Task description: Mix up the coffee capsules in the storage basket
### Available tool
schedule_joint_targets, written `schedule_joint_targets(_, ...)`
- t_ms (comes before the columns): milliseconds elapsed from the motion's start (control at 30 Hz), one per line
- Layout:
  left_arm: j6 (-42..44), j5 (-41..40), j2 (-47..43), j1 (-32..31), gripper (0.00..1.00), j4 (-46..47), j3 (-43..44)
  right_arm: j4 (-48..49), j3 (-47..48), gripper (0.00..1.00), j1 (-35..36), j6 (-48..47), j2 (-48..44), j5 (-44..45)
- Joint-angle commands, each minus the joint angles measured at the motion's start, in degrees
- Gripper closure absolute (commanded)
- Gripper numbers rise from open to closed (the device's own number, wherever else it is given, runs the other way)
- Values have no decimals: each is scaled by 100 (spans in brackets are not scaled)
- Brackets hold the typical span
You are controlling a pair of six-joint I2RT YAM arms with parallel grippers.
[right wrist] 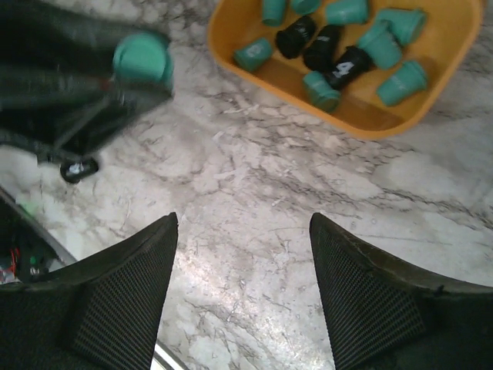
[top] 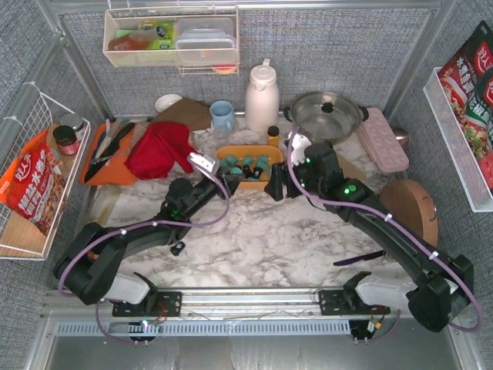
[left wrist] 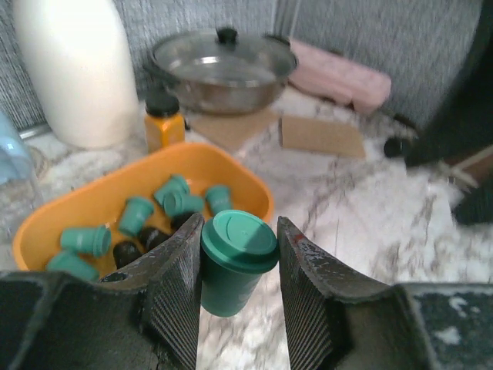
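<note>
Left pincer (left wrist: pixel 239 231) clamps one teal capsule (left wrist: pixel 236 258) over the worktop (left wrist: pixel 370 208), just outside the storage basket (left wrist: pixel 100 193); right pincer (right wrist: pixel 243 221) hangs wide, empty. Other coffee capsules (left wrist: pixel 181 202), teal and black, lie inside. Risk: released short of the rim, it rolls away.

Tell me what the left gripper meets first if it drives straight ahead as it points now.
The left gripper, holding a teal capsule, would probably pass over the basket and meet the steel pot or the wall behind it first, though depth is unclear.
</note>
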Motion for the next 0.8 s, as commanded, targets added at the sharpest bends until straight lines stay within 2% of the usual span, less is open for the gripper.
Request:
schedule_joint_targets(0, -833, -679, 192, 6, 62, 943, 379, 1104, -749, 26, 160, -542, -310, -736)
schedule_joint_targets(133, -1853, -1129, 227, 5, 63, 913, 590, 2877, -1955, 26, 561, -1398, -809, -999)
schedule_joint_targets(233, -2476, -1053, 230, 4, 63, 909, 718, 4477, -2765, 25, 805, -2007, -975, -979)
schedule_joint_targets(333, -2931, -830, 281, -1, 63, 794, 886, 5784, -3115, 25, 849, -2243, -842, -703)
schedule_joint_targets(600, -3302, -639, 306, -10, 65, 14, 1459, 7620, -2961, 31, 840, -2413, 158, -123)
schedule_joint_targets(767, -3275, -592, 342, -10, 65, -180, 1542, 8058, -2744, 35, 812, -2372, 474, -34)
